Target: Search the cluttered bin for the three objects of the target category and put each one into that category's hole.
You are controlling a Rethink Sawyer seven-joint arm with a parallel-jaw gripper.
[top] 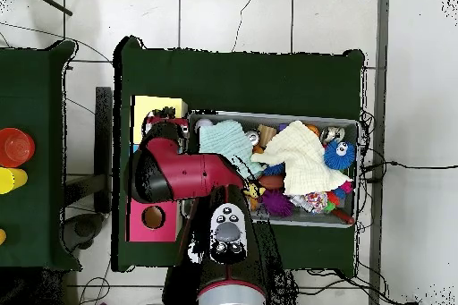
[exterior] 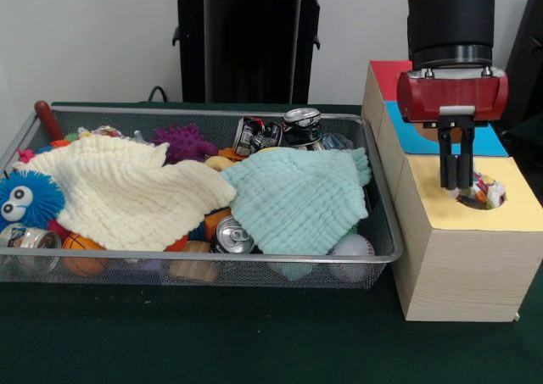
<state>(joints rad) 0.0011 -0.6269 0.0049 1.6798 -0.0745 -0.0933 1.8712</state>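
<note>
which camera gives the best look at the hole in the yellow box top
The front view. There the hole shows as a round cut-out in the yellow top, with a confetti-patterned cloth in it under the gripper. In the overhead view the red arm hides the hole; only part of the yellow top shows.

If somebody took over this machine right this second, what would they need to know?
End effector: above the yellow-topped hole, fingers close together, shut; unclear whether it grips anything.
Confetti cloth: showing in that hole, so apparently in or going in.
Cream cloth and mint-green cloth: lying spread on the clutter in the wire bin.
Done: seemingly one cloth. Left: the cream and mint ones.
</note>
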